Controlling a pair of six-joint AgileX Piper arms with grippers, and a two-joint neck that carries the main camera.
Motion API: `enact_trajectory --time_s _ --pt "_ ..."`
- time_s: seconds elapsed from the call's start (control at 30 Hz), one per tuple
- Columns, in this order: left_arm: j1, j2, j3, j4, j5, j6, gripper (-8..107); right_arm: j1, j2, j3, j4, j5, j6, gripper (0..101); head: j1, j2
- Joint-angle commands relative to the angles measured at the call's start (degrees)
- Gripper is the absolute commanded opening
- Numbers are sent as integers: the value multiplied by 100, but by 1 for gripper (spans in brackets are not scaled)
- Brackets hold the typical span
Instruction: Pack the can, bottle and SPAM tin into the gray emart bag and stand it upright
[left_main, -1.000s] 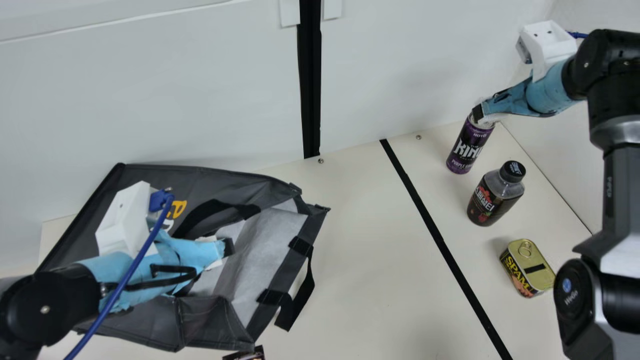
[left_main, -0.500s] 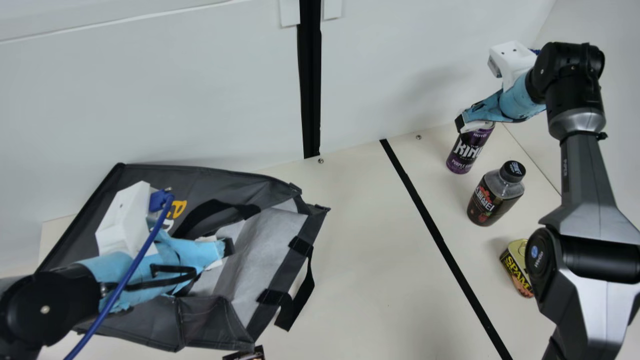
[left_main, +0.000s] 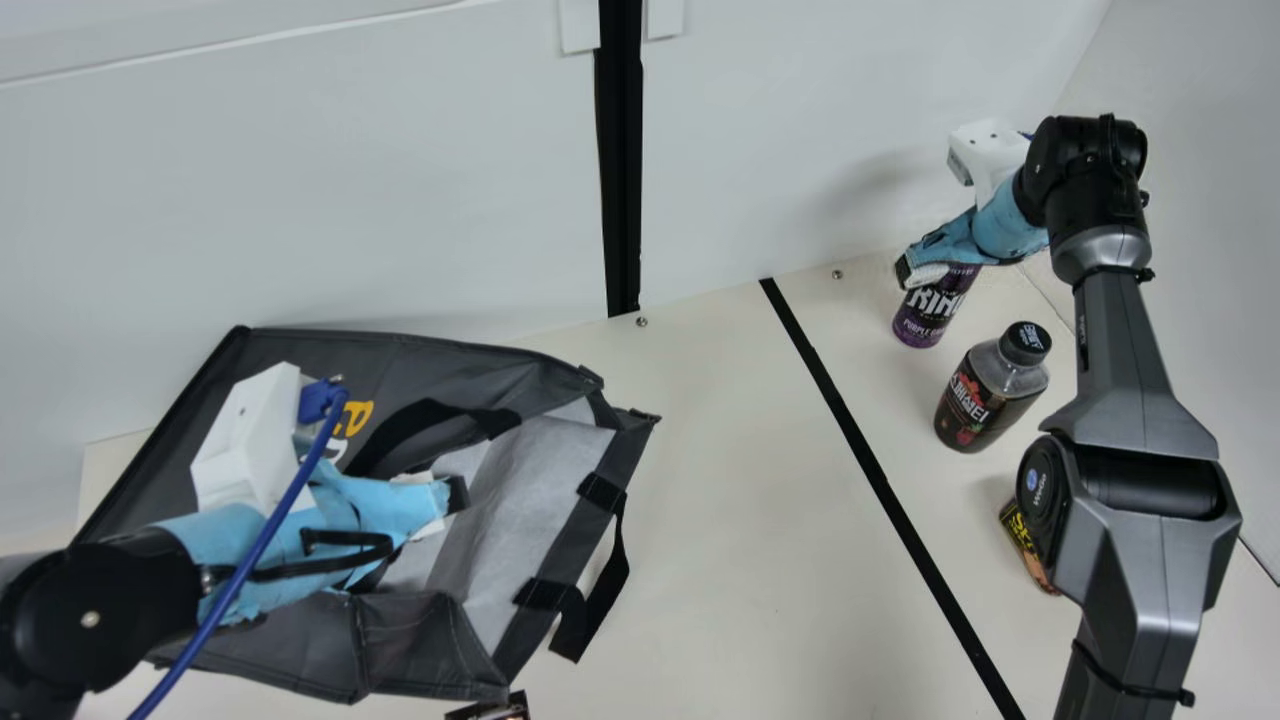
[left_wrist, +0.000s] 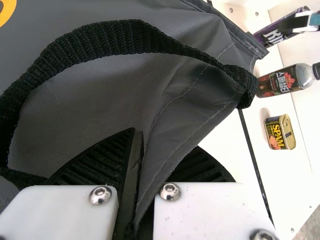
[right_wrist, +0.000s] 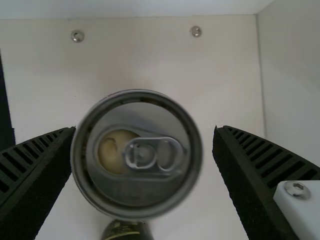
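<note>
Right wrist view: can (right_wrist: 137, 192) upright on the table (right_wrist: 230, 65), between the parted fingers of the right gripper (right_wrist: 144, 131). Likely empty, light, stiff; smooth metal may slip (best taken mid-body). Left wrist view: left gripper (left_wrist: 166, 138) has its fingers clamped on the soft bag (left_wrist: 95, 100).

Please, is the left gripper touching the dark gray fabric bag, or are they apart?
Touching. The left wrist view shows a fold of the bag pinched between the black ribbed fingers of the left gripper.
</note>
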Motion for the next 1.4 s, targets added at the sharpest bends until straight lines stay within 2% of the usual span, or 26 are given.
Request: enact_trajectory --time_s 0.0,0.1,0.27,0.57,0.77,0.93,1.37 --pt "0 0 0 0 0 0 -8 -6 28 22 157 8 56 95 -121 -5" --pt "0 0 0 0 0 0 -8 -12 88 26 318 8 118 95 -121 -5" --pt "0 0 0 0 0 0 -8 -19 180 -56 449 8 151 62 -121 -5" --pt "0 0 0 0 0 0 -8 -36 252 -356 359 8 -13 1 -121 -5" --pt "0 0 0 0 0 0 -8 -70 146 -424 366 8 -174 0 -121 -5" --pt "0 0 0 0 0 0 -8 -104 -20 -331 455 8 -275 0 -121 -5" --pt "0 0 0 0 0 0 -8 -69 -757 399 721 8 -415 0 -121 -5"
